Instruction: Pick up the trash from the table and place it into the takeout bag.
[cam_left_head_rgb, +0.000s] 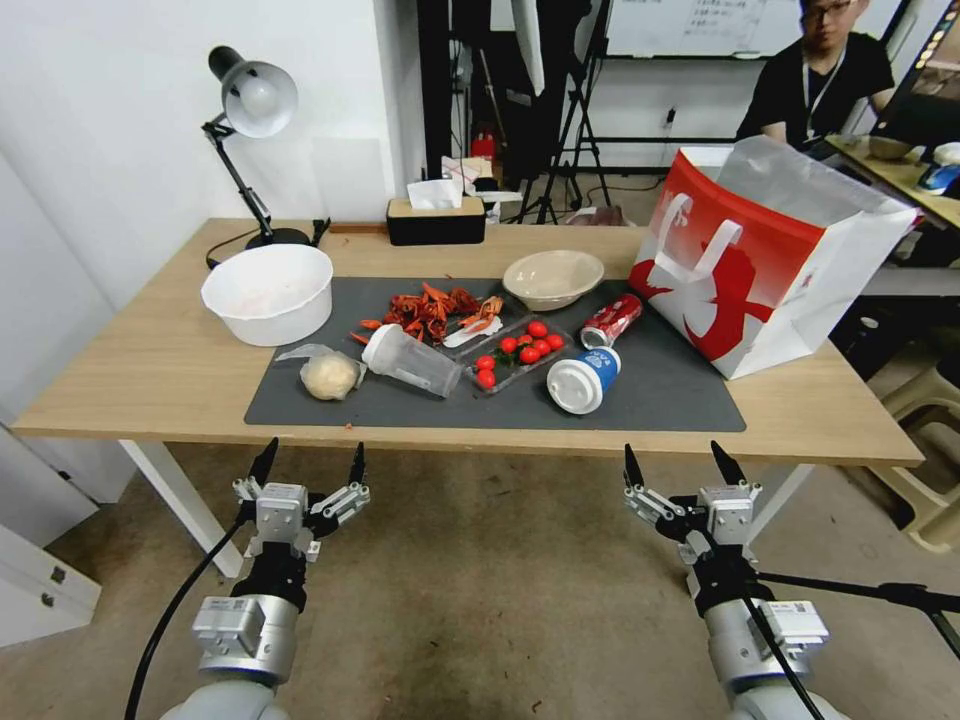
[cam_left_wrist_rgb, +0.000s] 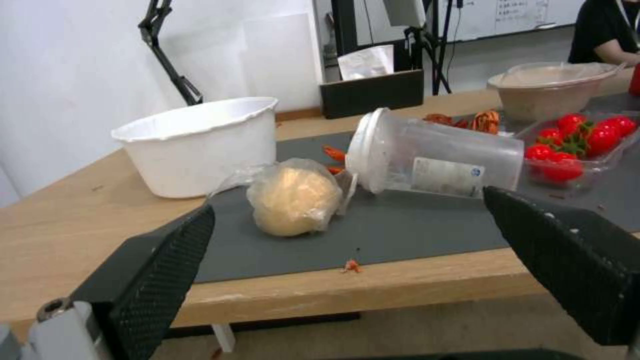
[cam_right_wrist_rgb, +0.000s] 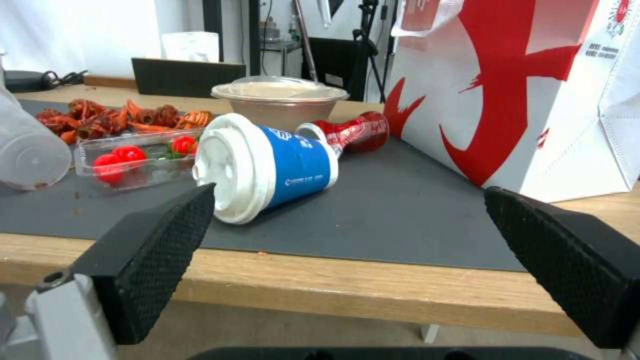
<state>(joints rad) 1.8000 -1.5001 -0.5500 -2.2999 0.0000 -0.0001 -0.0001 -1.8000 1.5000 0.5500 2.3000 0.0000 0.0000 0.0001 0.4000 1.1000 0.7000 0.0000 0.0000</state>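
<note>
Trash lies on the dark grey mat (cam_left_head_rgb: 650, 395) of the table (cam_left_head_rgb: 150, 370): bagged beige lump (cam_left_head_rgb: 330, 376), clear lidded plastic cup (cam_left_head_rgb: 410, 361) on its side, blue-white lidded paper cup (cam_left_head_rgb: 585, 380) on its side, crushed red soda can (cam_left_head_rgb: 611, 320) and beige bowl (cam_left_head_rgb: 553, 278). The takeout bag (cam_left_head_rgb: 770, 270) stands upright at the mat's right end. Left gripper (cam_left_head_rgb: 308, 465) and right gripper (cam_left_head_rgb: 680, 463) hang in front of the table's near edge, both with fingers spread apart and holding nothing

The takeout bag (cam_right_wrist_rgb: 533, 100) is running past the top and side edges of the right wrist view, and its inside is showing only in the head view. The crushed can (cam_right_wrist_rgb: 353, 131) is lying partly behind the blue cup (cam_right_wrist_rgb: 267, 165). The print on that cup's label is reading too small to make out.
</note>
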